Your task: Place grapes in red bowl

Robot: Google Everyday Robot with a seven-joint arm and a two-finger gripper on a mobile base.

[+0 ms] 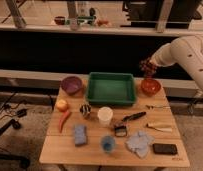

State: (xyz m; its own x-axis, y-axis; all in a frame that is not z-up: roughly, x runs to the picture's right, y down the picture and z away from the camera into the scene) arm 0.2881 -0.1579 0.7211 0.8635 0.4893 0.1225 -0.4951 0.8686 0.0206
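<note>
Hovering above the red bowl (150,86), the end effector (148,66) sits at the tip of the white arm (187,54) that reaches in from the right edge of the camera view. It is clenched around the grapes (147,67), a dark reddish-purple cluster held in the air, clear of the bowl's rim and directly over it. Red bowl stands at the far right corner of the wooden worktop (95,149), just beside the green tray (111,88), which takes the middle of the far edge. Purple bowl (71,84) on the tray's other side, far left. Below it a yellowish apple-like fruit (62,104), and an orange carrot (64,120) lying at a slant near the left edge. White cup (105,116) near the centre; blue cup (108,144) close to the near edge, with a blue sponge (80,134) to its left and a crumpled pale cloth (138,142) to its right. Dark flat phone-like object (164,148) at the near right corner.
</note>
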